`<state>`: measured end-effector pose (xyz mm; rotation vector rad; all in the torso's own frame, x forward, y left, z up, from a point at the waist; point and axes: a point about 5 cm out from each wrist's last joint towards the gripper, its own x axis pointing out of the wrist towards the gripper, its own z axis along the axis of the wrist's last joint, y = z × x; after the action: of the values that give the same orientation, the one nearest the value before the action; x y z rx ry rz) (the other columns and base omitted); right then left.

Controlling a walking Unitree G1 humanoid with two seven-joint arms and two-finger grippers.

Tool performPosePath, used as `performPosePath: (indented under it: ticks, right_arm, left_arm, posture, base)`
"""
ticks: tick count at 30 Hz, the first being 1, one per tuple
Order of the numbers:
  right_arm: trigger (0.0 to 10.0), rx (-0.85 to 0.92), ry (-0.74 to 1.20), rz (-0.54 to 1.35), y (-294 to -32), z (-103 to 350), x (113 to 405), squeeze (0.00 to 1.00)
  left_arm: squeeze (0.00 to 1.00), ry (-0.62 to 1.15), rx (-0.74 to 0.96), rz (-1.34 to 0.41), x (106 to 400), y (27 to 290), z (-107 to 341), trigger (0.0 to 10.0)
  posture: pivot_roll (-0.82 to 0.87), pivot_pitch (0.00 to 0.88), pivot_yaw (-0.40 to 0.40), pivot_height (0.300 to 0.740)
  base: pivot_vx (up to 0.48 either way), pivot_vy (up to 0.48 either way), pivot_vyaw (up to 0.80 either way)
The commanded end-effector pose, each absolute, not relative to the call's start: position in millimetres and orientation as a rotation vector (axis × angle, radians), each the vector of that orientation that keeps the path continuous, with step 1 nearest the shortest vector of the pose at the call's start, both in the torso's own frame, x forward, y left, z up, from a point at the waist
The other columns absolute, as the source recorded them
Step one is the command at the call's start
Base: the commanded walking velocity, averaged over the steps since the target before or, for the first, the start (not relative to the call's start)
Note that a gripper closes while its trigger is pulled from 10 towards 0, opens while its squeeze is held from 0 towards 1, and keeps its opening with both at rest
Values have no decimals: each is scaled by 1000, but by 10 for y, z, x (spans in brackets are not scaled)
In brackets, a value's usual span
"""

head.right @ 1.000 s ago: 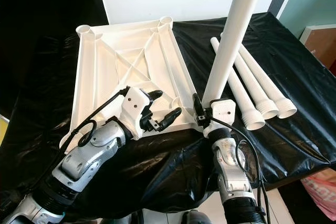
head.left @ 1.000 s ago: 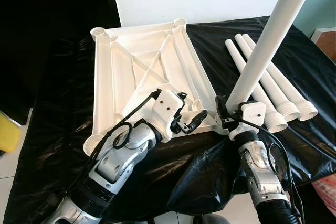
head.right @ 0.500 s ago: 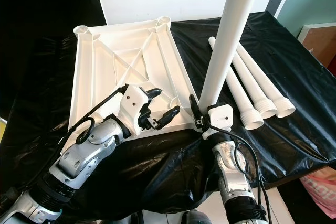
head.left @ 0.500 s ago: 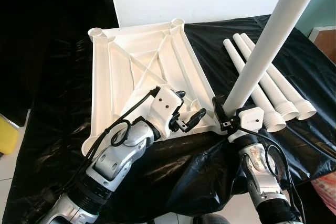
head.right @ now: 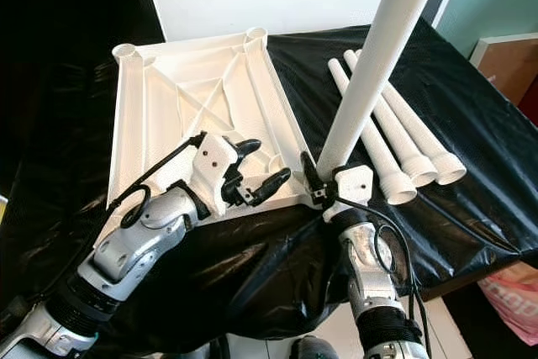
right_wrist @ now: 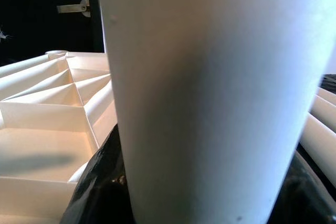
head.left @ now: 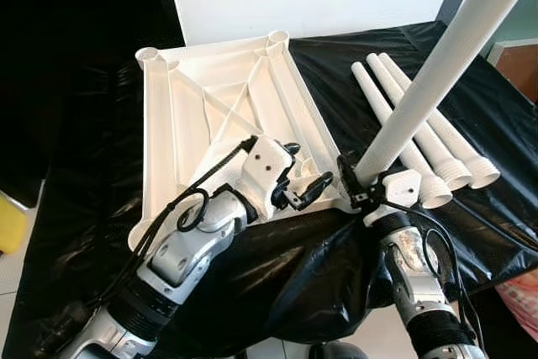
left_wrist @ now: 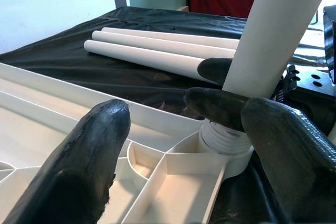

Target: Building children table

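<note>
A: Where is the right tool now, and what does it hold?

B: It is low, right of centre in the left eye view, closed around the bottom of the long white leg. The leg rises to the upper right of the frame and it stands about upright. In the left wrist view its threaded end sits in the corner socket of the white tabletop, which lies upside down on the desk with its black cover.

A: So the step is to screw the leg in?

B: I judge so. To do it well, keep the leg upright over the socket. If the thread starts while the leg leans, it may cross and jam. Turn slowly and press down only lightly.

A: And the left tool?

B: It is just beside that same corner, at the centre of the frame, with its fingers spread apart and holding nothing. It hovers over the ribs of the tabletop. I think it should press on the tabletop, so that the tabletop does not turn with the leg.

A: The other legs?

B: Three spare legs lie side by side on the right of the frame, near the work.
</note>
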<state>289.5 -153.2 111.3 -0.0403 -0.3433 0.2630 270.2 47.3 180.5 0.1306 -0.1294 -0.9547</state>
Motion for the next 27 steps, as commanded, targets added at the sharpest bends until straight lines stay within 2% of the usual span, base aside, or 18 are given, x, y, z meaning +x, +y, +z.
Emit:
performPosePath:
  ticks: [1, 11, 15, 27]
  right_arm:
    - [10000, -12, -205, 273, -1525, 855, 2860, 0]
    - [10000, -11, -22, 248, -1480, 779, 2992, 0]
    - [10000, -3, -14, 246, -1467, 791, 3010, 0]
    - [10000, 146, 96, 137, -1489, 819, 3108, 0]
  left_arm:
    - [0, -123, 171, -1228, 2571, 395, 1819, 10000]
    - [0, -128, 172, -1222, 2580, 399, 1830, 10000]
    - [0, -129, 172, -1221, 2582, 397, 1832, 10000]
    - [0, -134, 166, -1216, 2584, 395, 1843, 10000]
  posture:
    - [-13, 120, 30, 740]
    - [-14, 117, 25, 740]
    - [-15, 116, 25, 740]
    - [-15, 115, 20, 740]
  base:
    - [0, 0, 0]
    - [0, 0, 0]
    - [0, 0, 0]
    - [0, 0, 0]
